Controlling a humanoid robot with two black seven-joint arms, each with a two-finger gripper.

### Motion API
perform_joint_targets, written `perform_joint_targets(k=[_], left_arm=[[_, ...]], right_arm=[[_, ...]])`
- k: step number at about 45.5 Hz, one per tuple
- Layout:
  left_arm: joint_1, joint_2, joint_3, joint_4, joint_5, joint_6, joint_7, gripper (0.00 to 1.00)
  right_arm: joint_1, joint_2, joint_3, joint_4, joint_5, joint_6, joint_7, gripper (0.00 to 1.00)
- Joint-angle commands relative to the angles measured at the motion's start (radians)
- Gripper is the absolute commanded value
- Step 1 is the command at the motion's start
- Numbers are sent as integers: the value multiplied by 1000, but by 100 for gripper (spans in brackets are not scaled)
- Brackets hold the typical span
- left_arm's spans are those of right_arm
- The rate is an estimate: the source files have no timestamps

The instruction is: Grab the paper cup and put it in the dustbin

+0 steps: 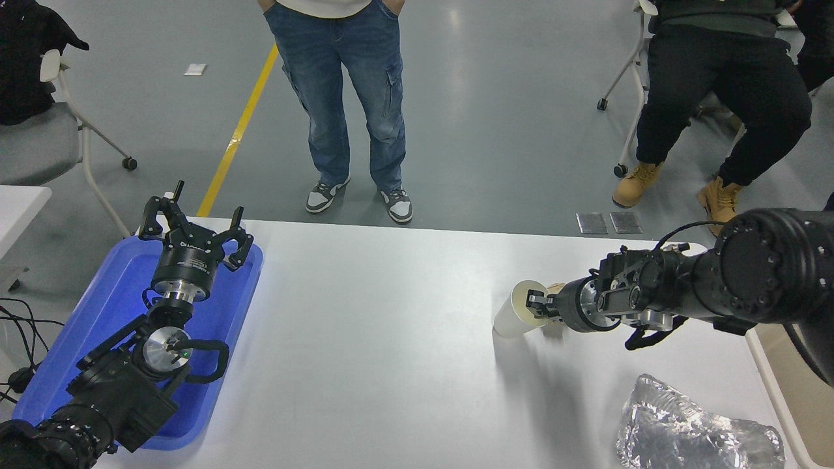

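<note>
While the right gripper (535,306) is pinching the rim of the paper cup (515,312), one finger inside the mouth and one outside as far as I can tell, the cup is tilting with its open top turned toward the wrist and its base seeming to be leaving the white table (391,339). To my eye the pick-up is under way and the carry is not yet begun; the next move is calling for a clean lift and a swing back to the dustbin (791,384), whose pale rim is showing just behind the arm at the table's edge. Thin walls are likely giving under a hard squeeze. Just below the arm a crinkled silver foil bag (697,433) is lying. Far across the table, the left gripper (194,228) is resting spread wide over a glossy blue tray (98,312).
</note>
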Motion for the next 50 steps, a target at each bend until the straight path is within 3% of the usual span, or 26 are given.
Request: perform_joint_targets(k=[1,34,50], left_arm=[[0,0,0,0,0,0,0,100],[0,0,0,0,0,0,0,100],[2,0,0,0,0,0,0,100]], right_arm=[[108,-57,3,61,-37,20,3,0],[585,-472,6,104,-178,361,5,0],[587,-509,6,89,-186,376,5,0]])
